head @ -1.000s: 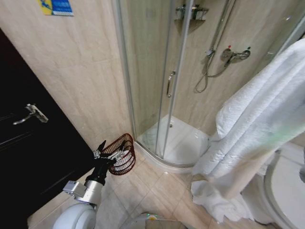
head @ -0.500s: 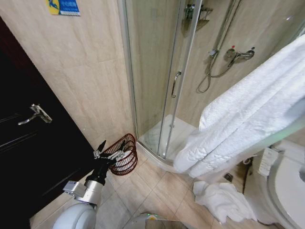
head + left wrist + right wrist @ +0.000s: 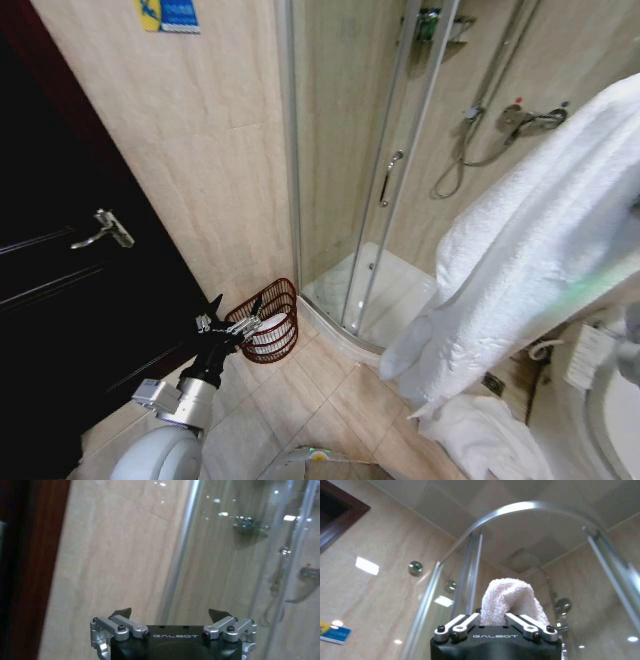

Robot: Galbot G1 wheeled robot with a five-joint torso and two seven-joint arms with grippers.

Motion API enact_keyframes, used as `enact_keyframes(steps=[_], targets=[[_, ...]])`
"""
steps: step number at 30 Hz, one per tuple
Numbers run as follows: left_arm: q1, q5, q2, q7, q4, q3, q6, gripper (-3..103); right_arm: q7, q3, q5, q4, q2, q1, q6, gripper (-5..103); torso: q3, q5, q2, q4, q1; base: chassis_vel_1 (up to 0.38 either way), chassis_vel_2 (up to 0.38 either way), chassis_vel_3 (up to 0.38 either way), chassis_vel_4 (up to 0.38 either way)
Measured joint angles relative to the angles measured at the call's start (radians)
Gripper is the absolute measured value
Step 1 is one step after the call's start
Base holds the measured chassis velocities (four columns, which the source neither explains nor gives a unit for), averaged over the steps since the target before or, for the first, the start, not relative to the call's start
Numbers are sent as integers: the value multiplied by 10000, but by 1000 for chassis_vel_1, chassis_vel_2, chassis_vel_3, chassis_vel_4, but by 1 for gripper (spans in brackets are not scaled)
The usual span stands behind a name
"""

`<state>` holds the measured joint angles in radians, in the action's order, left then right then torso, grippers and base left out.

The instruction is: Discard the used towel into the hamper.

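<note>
A big white towel (image 3: 520, 250) hangs across the right of the head view, reaching down toward the floor tiles. In the right wrist view my right gripper (image 3: 494, 620) is shut on a fold of the towel (image 3: 509, 600), which sticks up between its fingers. The hamper (image 3: 268, 325), a low reddish-brown open-weave basket, stands on the floor by the wall beside the shower corner. My left gripper (image 3: 232, 312) is held low on the left, open, with its fingertips in front of the hamper's rim. In the left wrist view the left gripper (image 3: 170, 613) is open with nothing in it.
A curved glass shower enclosure (image 3: 350, 180) with a white tray stands behind the hamper. A dark door (image 3: 60, 260) with a lever handle is on the left. White cloth (image 3: 480, 440) lies heaped on the tiles beneath the towel. A white fixture (image 3: 615, 420) sits at the right edge.
The head camera has swung left, so the door, hamper and shower sit farther right in the picture. The towel's lower end is still down by the floor. The left arm holds its pose.
</note>
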<state>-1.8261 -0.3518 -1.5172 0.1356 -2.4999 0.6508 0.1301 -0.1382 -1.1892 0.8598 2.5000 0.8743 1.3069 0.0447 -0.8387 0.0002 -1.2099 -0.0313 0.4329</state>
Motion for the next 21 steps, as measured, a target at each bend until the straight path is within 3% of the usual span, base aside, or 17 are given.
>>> enact_keyframes(steps=[21], targets=[[0, 0, 0, 0, 0, 0, 0, 100, 0, 52, 36, 0, -15, -77, 48, 8, 0, -2, 1, 2, 1, 115, 120, 114, 116]])
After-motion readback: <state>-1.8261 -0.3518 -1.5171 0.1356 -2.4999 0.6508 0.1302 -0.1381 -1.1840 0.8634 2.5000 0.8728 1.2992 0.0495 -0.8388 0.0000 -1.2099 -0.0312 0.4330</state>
